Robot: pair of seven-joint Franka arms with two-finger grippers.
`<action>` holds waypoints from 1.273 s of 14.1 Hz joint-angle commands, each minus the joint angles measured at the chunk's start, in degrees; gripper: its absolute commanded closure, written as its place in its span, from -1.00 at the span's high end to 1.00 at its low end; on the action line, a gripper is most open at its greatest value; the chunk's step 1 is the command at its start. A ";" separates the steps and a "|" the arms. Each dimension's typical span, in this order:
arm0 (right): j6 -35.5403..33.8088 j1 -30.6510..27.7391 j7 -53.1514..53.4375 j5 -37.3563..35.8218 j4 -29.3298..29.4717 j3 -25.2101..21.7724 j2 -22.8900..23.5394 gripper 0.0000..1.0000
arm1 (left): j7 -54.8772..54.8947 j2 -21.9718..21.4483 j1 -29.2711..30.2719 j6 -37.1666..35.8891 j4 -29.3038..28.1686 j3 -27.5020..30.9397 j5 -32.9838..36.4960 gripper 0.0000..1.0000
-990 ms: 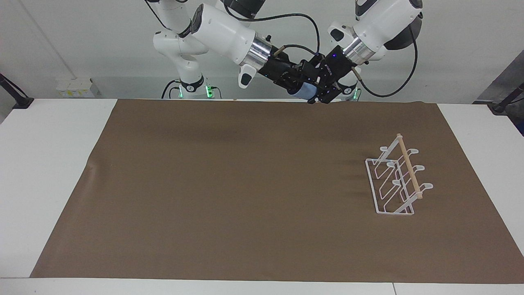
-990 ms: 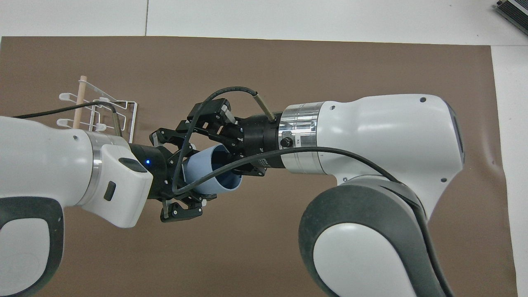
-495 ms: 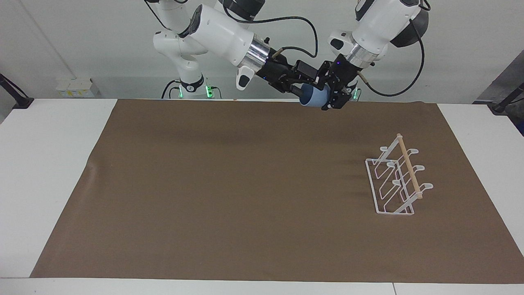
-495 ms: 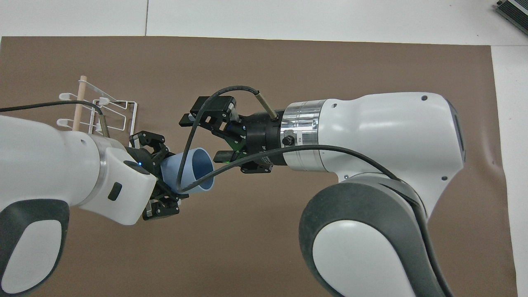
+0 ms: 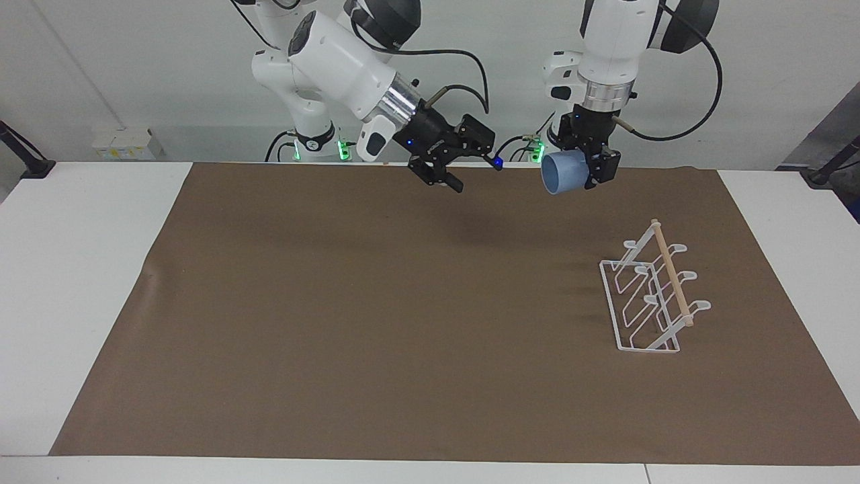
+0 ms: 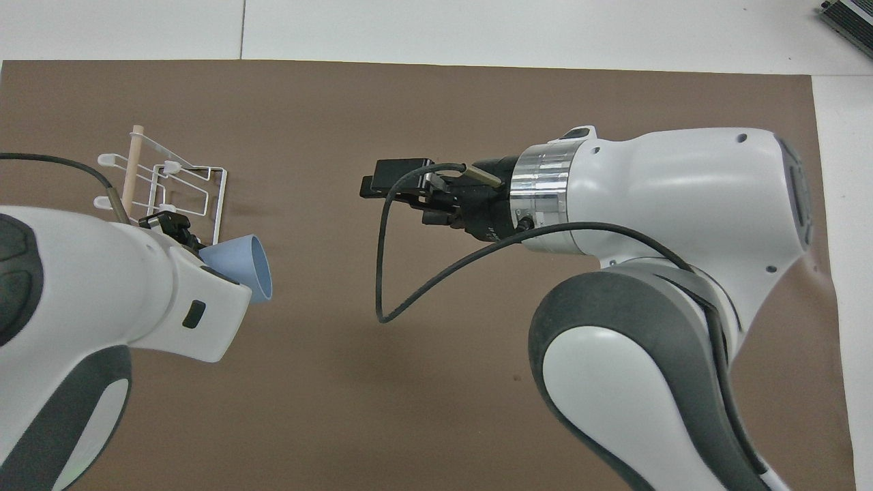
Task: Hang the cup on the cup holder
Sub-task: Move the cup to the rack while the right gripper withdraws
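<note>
The light blue cup (image 5: 561,175) hangs in the air on its side, its mouth turned toward the right arm's end of the table, with my left gripper (image 5: 586,176) shut on its base. In the overhead view the cup (image 6: 240,264) sticks out from under the left wrist, which hides most of the left gripper (image 6: 179,235). My right gripper (image 5: 472,175) is open and holds nothing, high over the middle of the mat; from overhead the right gripper (image 6: 392,192) points toward the cup. The white wire cup holder (image 5: 646,299) with its wooden rod stands bare at the left arm's end, cup holder (image 6: 174,183).
A brown mat (image 5: 376,323) covers most of the white table (image 5: 74,269). The right arm's cable (image 6: 382,273) loops down beside its wrist. Black stands (image 5: 27,158) sit at the table's corners nearest the robots.
The right gripper opened, let go of the cup and drew back toward its own end. The left gripper kept the cup, swung it toward the cup holder's end and turned downward.
</note>
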 commanded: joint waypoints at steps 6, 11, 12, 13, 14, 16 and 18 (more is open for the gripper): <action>-7.77 -3.82 -4.05 -30.68 0.50 0.21 -1.42 1.00 | -6.23 4.58 -0.36 -1.48 -0.86 -1.43 22.90 -1.00; -26.17 -9.89 -6.51 -43.56 2.62 0.21 -4.06 1.00 | 10.82 14.61 0.60 0.53 5.21 -1.25 33.11 -1.00; -28.37 -11.73 -6.34 -43.56 2.45 0.21 -4.24 1.00 | 13.27 14.87 0.52 1.59 4.69 -1.16 34.79 -1.00; -29.52 -13.92 -6.42 -43.56 2.10 0.21 -4.50 1.00 | 13.91 14.79 0.52 1.68 4.07 -1.08 35.24 -1.00; -30.32 -16.29 -6.68 -43.22 1.66 0.30 -4.59 1.00 | 13.91 14.70 0.52 1.68 3.81 -1.08 35.42 -1.00; -30.85 -19.91 -7.91 -42.42 0.34 0.39 -4.76 1.00 | 13.82 14.70 0.87 3.17 3.10 -0.90 36.56 -1.00; -30.94 -21.76 -9.58 -42.33 -1.59 0.30 -5.82 1.00 | 13.56 15.23 3.67 7.29 2.84 -0.90 37.09 -1.00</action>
